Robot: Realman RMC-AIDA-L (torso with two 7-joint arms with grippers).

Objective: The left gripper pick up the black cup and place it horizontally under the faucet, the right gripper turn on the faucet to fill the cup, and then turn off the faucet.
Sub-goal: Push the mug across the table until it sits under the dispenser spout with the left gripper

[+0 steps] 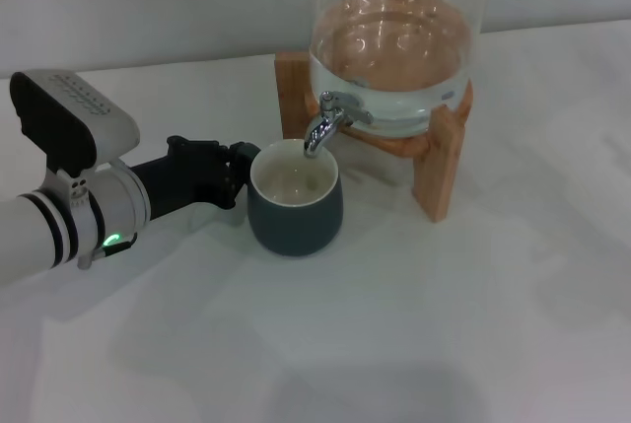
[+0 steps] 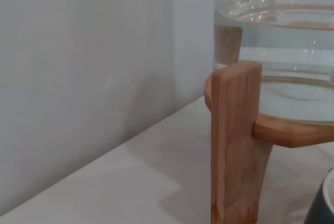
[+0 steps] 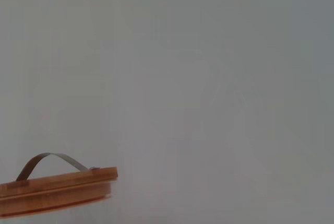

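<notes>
White tabletop (image 1: 394, 344) fills the head view; the black cup (image 1: 295, 208) stands upright under the faucet (image 1: 328, 121) of the glass jar (image 1: 394, 58), the left gripper (image 1: 237, 175) at its side, finger state unclear. Left wrist view: wooden stand (image 2: 235, 145), jar, cup rim. Right wrist view: wooden lid (image 3: 57, 188) only.

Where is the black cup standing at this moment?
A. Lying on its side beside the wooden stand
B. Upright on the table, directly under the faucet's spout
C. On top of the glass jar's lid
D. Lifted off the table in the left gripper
B: in the head view the black cup stands upright on the table, its mouth right below the faucet spout.
</notes>
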